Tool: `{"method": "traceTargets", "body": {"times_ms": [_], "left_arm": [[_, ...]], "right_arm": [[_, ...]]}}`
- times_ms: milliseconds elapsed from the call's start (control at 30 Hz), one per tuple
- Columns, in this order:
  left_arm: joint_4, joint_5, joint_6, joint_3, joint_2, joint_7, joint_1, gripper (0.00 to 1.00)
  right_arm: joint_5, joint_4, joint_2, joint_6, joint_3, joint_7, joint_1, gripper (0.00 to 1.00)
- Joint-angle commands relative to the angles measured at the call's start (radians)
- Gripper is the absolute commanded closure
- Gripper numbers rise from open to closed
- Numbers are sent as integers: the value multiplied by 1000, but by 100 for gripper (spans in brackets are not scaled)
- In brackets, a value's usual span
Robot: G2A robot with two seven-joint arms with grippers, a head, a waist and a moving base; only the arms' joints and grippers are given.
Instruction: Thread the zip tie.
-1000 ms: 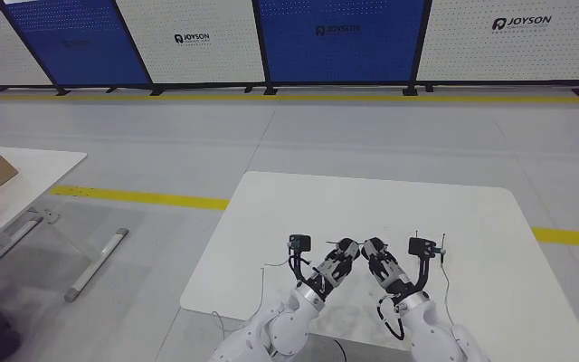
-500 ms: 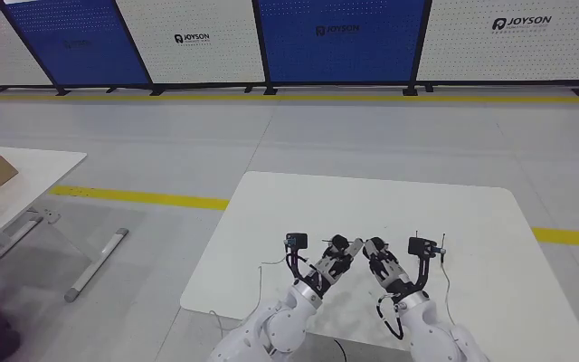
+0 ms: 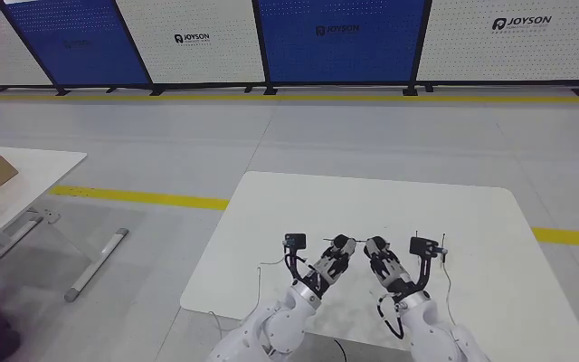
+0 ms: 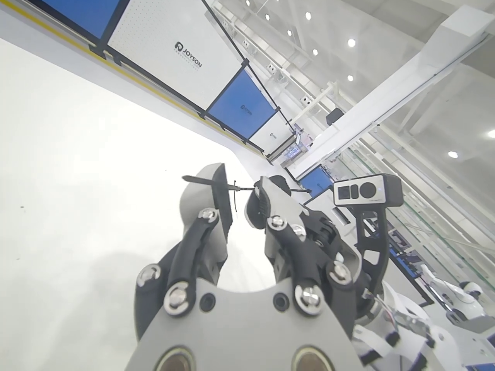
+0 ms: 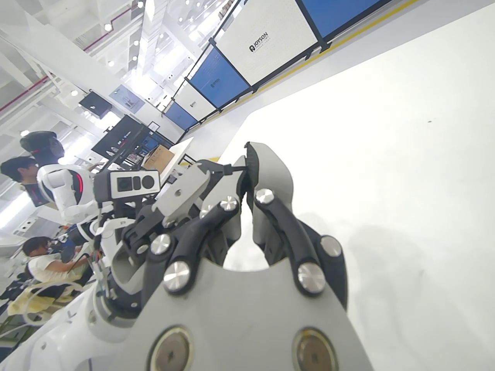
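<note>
We count one zip tie point(image 4: 241, 188), two grippers, left point(image 3: 342, 246) and right point(image 3: 374, 247), and two white tables, lower centre point(image 3: 380, 199) and left edge point(image 3: 36, 167).

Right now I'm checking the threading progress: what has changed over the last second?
In the top view the left tool and right tool drew slightly apart, the left one edging away sideways. Both stayed raised over the white table, the thin black plastic zip tie between them; the left gripper opened and is now closing again.

Top: overhead, facing down on table point(image 3: 380, 195). Wrists: close behind left gripper point(image 4: 241, 186), right gripper point(image 5: 244, 174), tilted up; table shared.
</note>
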Motion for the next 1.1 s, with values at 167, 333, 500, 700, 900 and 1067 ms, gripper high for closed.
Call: {"method": "traceTargets", "body": {"times_ms": [167, 333, 500, 700, 900, 1067], "left_arm": [[9, 0, -1, 7, -2, -2, -7, 96], [13, 1, 3, 10, -3, -3, -12, 100], [9, 8, -1, 16, -4, -10, -13, 100], [7, 0, -13, 10, -2, -23, -11, 100], [15, -5, -13, 10, -3, -16, -12, 83], [13, -26, -23, 9, -4, -15, -12, 35]], "right_arm": [[-4, -5, 0, -3, 0, -1, -5, 100], [-7, -6, 0, -7, 0, -1, -7, 100], [-15, -6, 1, -8, 0, -3, -7, 100], [-20, -3, 0, -10, -2, 0, -4, 100], [-20, 0, 1, -12, 2, 1, -3, 100], [-19, 1, 0, -13, 4, 1, -3, 100]]}}
